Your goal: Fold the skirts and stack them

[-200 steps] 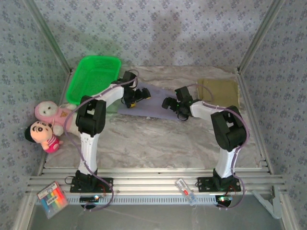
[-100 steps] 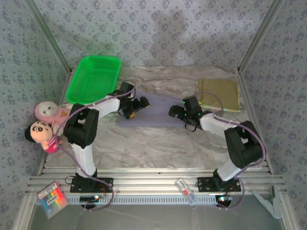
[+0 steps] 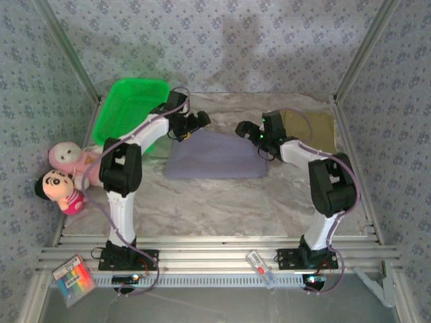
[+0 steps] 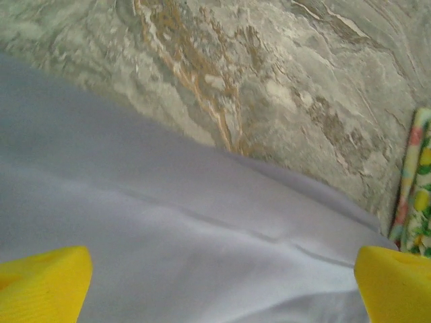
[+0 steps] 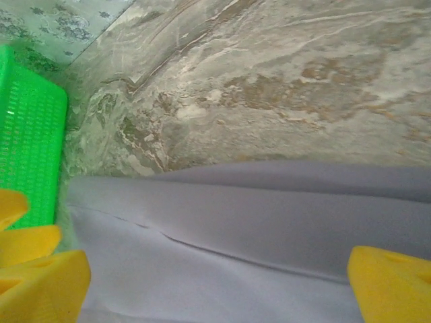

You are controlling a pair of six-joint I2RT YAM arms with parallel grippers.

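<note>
Two grippers stand at the far edge of the lavender skirt (image 3: 214,156), one near each far corner. The skirt lies spread flat in the middle of the table (image 3: 222,202), a layout that suits a fold taken from the far edge toward the near side.

The left gripper (image 3: 197,121) has its fingers (image 4: 42,282) spread wide with cloth beneath the gap and nothing held. The right gripper (image 3: 241,127) is likewise spread wide, fingers (image 5: 394,284) clear of the cloth, nothing held.

The olive skirt (image 3: 311,124) rests folded at the far right of the table, well apart from the lavender one; judged to be the start of the stack. The left wrist view shows the edge of a floral skirt (image 4: 419,195) just beside the lavender skirt's corner.

Both arms reach out from the near edge with elbows raised and forearms angled inward, so the wrists face each other across the skirt's far edge. The left arm (image 3: 122,168) passes beside the green basket (image 3: 128,101). The right arm (image 3: 330,185) crosses in front of the olive skirt.

Whether the fingers touch the cloth cannot be told.
</note>
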